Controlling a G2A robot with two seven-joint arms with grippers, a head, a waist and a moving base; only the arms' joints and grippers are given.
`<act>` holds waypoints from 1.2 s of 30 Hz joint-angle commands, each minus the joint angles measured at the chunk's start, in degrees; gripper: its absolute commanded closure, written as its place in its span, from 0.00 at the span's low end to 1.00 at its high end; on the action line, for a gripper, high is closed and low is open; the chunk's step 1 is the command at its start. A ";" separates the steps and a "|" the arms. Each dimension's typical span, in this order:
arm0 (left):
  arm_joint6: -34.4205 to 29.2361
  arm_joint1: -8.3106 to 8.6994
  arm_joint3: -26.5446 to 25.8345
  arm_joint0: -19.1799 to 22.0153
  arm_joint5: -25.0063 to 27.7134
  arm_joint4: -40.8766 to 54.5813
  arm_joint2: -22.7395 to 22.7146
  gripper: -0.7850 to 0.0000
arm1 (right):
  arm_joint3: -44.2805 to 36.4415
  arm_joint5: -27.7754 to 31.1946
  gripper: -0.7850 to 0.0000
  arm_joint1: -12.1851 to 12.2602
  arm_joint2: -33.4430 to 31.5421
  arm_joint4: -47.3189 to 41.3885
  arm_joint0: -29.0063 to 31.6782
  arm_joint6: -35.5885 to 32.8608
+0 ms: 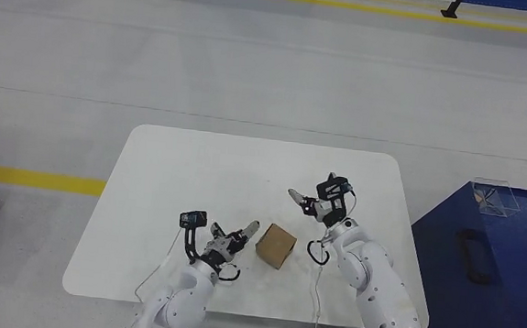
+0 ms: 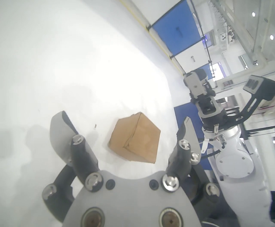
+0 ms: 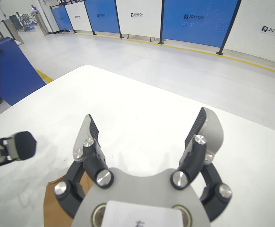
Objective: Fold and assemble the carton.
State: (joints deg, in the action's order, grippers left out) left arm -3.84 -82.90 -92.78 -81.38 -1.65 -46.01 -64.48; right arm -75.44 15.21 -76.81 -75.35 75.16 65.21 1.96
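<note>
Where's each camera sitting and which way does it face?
Top view: overhead, looking down at the table; both arms flank the carton.
Left wrist view: on the left arm, facing the carton past the open left gripper; right arm beyond.
Right wrist view: on the right arm, facing across the table past the open right gripper.
All share the carton.

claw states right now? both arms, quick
Left claw: open, holding nothing; the carton sits free in front of it.
Right claw: open, empty.
</note>
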 commanded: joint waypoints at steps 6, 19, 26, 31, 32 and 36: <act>6.91 -0.75 4.06 2.63 -3.75 -25.34 11.24 1.00 | 1.20 -0.18 0.00 0.11 -0.61 -0.53 -0.02 0.47; 4.68 -3.33 12.83 7.98 -8.81 -27.36 17.54 1.00 | 1.20 -0.18 0.00 0.11 -0.61 -0.53 -0.02 0.47; 3.33 -3.76 14.97 8.42 -9.77 -28.36 17.90 1.00 | 1.20 -0.18 0.00 0.11 -0.61 -0.53 -0.02 0.47; 7.40 -3.81 13.41 6.82 -8.72 -26.11 16.83 1.00 | 1.20 -0.18 0.00 0.11 -0.61 -0.53 -0.02 0.47; 6.36 -3.80 13.88 7.00 -8.73 -26.40 16.74 1.00 | 1.20 -0.18 0.00 0.11 -0.61 -0.53 -0.02 0.47; 4.19 -4.05 15.56 8.13 -9.17 -27.56 17.03 1.00 | 1.20 -0.18 0.00 0.11 -0.61 -0.53 -0.02 0.47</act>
State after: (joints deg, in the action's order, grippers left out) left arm 0.41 -86.87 -77.40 -73.46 -10.78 -73.40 -47.62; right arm -74.24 15.03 -76.69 -75.96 74.64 65.19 2.43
